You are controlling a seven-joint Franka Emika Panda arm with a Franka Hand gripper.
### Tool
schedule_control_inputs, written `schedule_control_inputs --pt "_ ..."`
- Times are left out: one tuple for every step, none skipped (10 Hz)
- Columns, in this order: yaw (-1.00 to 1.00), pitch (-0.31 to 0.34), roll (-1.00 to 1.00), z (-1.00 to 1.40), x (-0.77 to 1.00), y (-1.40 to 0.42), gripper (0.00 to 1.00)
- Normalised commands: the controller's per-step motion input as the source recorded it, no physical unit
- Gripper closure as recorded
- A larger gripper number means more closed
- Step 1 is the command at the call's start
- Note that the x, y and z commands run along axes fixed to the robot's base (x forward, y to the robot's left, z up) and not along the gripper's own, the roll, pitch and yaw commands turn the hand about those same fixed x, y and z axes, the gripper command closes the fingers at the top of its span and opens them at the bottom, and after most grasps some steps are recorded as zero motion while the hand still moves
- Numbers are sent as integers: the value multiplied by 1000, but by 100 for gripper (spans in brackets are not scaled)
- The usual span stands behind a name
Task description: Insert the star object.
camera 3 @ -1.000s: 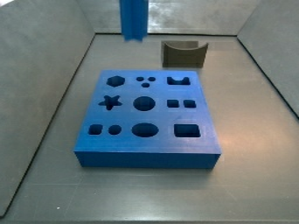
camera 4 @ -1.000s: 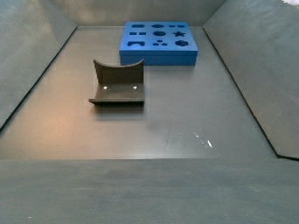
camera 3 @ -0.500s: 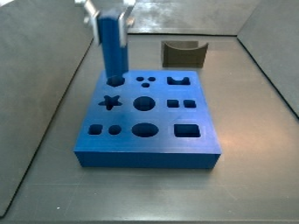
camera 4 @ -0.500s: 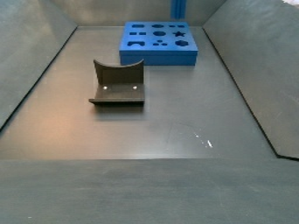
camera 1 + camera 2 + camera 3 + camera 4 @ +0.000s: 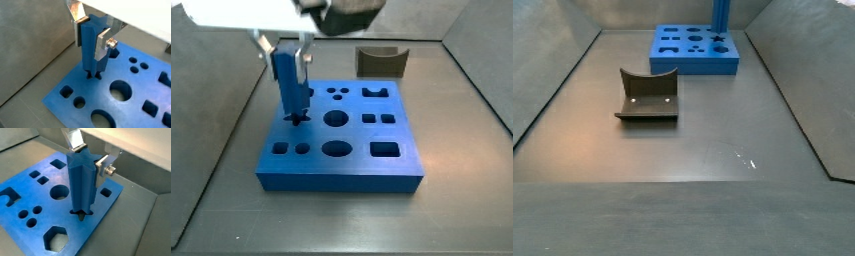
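gripper (image 5: 92, 31) is pinched on the upper end of the star object (image 5: 90, 50), silver fingers (image 5: 103, 42) flat against two opposite ridged sides, peg hanging upright straight below the jaws with its lower tip right at the star-shaped hole (image 5: 81, 214) in the blue holed block (image 5: 40, 193). peg looks rigid and light, likely smooth plastic, so it could twist or slip in the pads if a ridge catches the hole edge; a high grip across the ridges seems right. grey-brown curved-notch block (image 5: 381, 61) sits well beyond the gripper, clear of it.
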Motion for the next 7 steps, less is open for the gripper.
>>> schedule_control_inputs --pt "-246 54 93 -249 109 0 100" --pt "-203 0 59 -377 0 0 100" --pt "-171 0 54 -306 0 0 100" --pt "-126 0 67 -157 0 0 100" --pt "-297 43 150 -97 0 0 100" --pt "-529 74 163 -66 0 0 100" --pt "-749 83 104 -51 0 0 100"
